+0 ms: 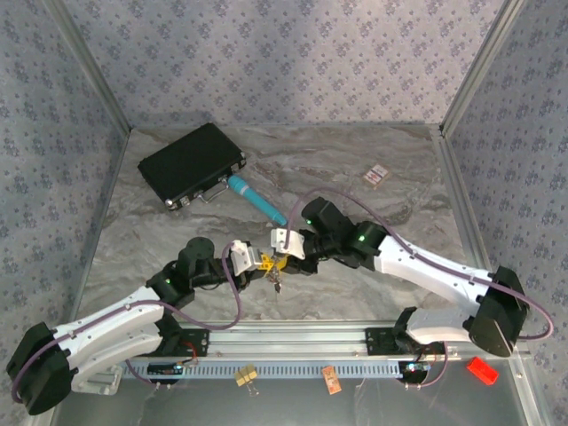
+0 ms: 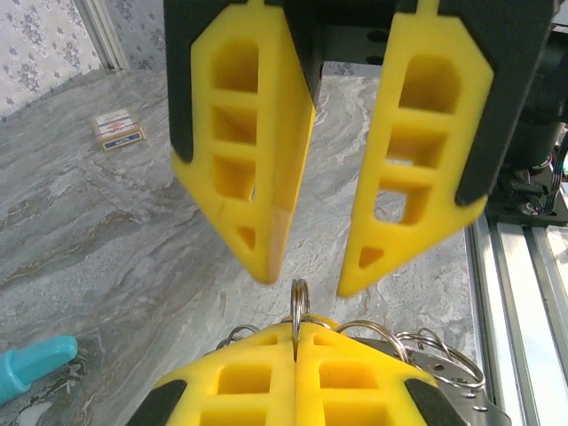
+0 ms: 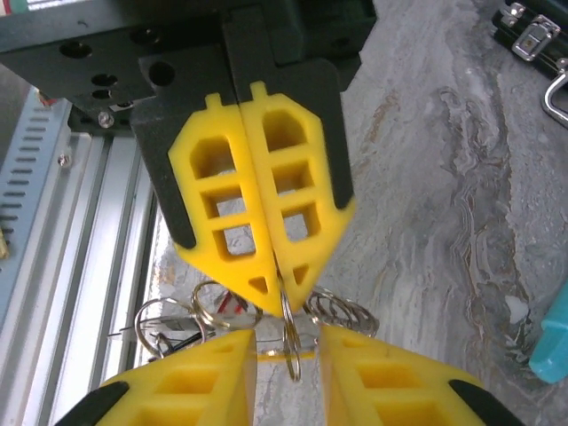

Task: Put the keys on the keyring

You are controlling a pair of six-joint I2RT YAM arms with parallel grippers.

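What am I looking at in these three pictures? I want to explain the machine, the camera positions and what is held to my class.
These are two robot arms bolted at the near edge of a marble-patterned table, each ending in a two-finger gripper with yellow fingers. One picture looks down from above; the other two come from cameras on the wrists. The left gripper is shut on a thin metal keyring, with more rings bunched beside it. The right gripper faces it, open. On the table lie a black case, a teal pen-like tool and small cards.
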